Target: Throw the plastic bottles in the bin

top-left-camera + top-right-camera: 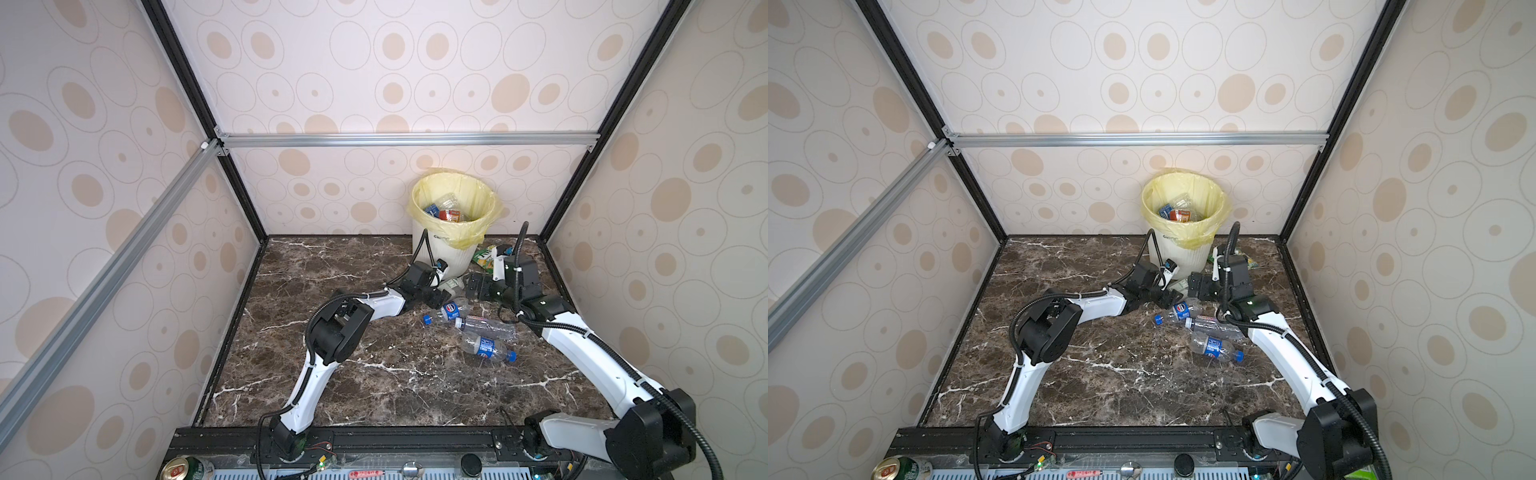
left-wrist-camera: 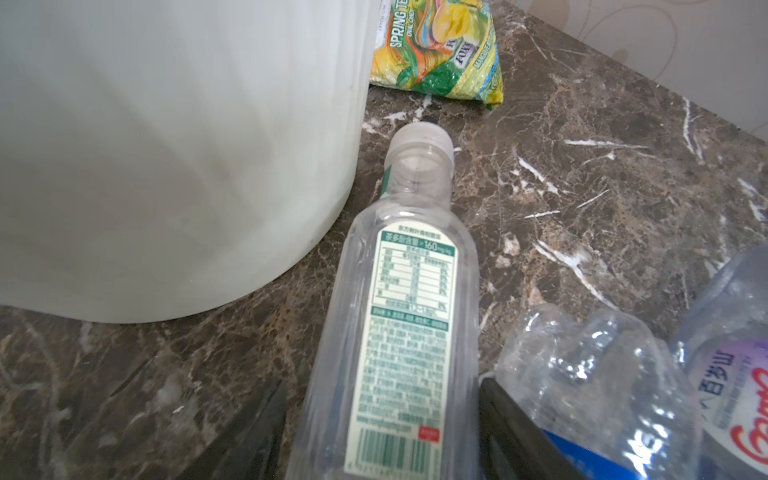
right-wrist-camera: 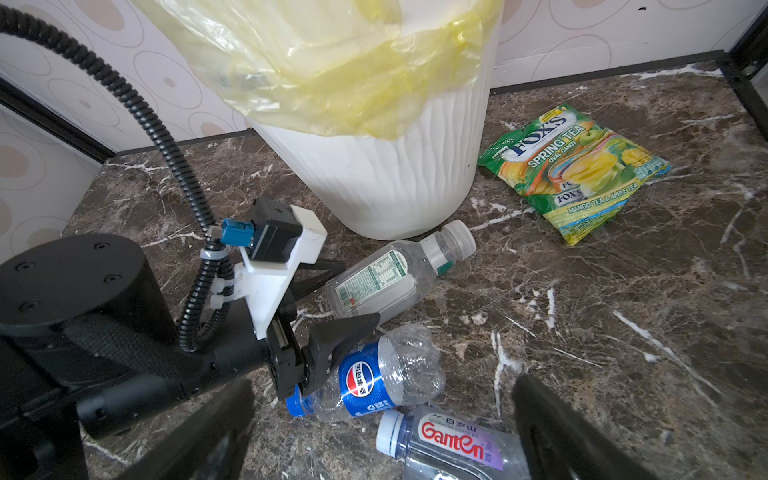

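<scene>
Green-label bottle [image 2: 399,332] lies flat on tabletop [image 2: 582,208], just beside the bin [image 2: 166,166] wall, cap end pointing away from left claw [image 3: 359,291]. Its long axis runs straight out of that claw. The jaws stand part open either side of the base end, across the short axis and close to its walls. No squeeze evident; bottle not lifted. Left arm clearly nearer. Right claw [image 1: 473,286] gapes wide, empty, high above the bottles. Judged next: pinch, lift over rim.
</scene>
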You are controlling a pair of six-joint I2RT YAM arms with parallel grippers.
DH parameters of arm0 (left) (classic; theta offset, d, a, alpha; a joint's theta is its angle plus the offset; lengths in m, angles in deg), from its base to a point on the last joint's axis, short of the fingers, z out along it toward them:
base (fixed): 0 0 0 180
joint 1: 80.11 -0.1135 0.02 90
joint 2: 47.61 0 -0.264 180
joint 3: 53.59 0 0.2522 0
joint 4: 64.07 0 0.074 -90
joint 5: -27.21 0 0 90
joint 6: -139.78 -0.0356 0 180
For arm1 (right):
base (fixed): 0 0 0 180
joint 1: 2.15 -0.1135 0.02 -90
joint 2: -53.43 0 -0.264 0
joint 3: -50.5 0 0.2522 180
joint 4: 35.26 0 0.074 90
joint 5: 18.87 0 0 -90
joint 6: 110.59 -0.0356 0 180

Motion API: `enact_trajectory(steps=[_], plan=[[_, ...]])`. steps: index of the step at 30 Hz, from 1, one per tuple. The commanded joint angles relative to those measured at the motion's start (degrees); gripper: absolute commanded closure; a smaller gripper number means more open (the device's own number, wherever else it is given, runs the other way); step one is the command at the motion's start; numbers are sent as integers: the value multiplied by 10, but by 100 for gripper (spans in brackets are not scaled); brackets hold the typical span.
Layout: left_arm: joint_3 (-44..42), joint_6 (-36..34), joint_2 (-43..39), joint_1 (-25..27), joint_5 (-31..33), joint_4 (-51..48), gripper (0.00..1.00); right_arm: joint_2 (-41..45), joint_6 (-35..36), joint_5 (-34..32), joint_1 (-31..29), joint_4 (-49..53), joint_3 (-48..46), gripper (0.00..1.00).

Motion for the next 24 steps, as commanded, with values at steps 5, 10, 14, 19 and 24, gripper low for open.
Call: enact_trajectory(steps=[5, 10, 14, 19, 24], plan=[[-15, -1, -1, -1, -18, 25, 36, 9, -6, 6, 3, -5, -6, 0], [-24, 7, -1, 2, -22, 36, 35, 8, -7, 7, 3, -5, -9, 0], [-26, 10, 0, 4, -20, 40, 31, 8, -9, 8, 3, -6, -10, 0], [-26, 13, -2, 4, -20, 40, 42, 9, -9, 8, 3, -5, -9, 0], [-46, 19, -22, 4, -16, 66, 48, 5, -10, 9, 3, -6, -9, 0]])
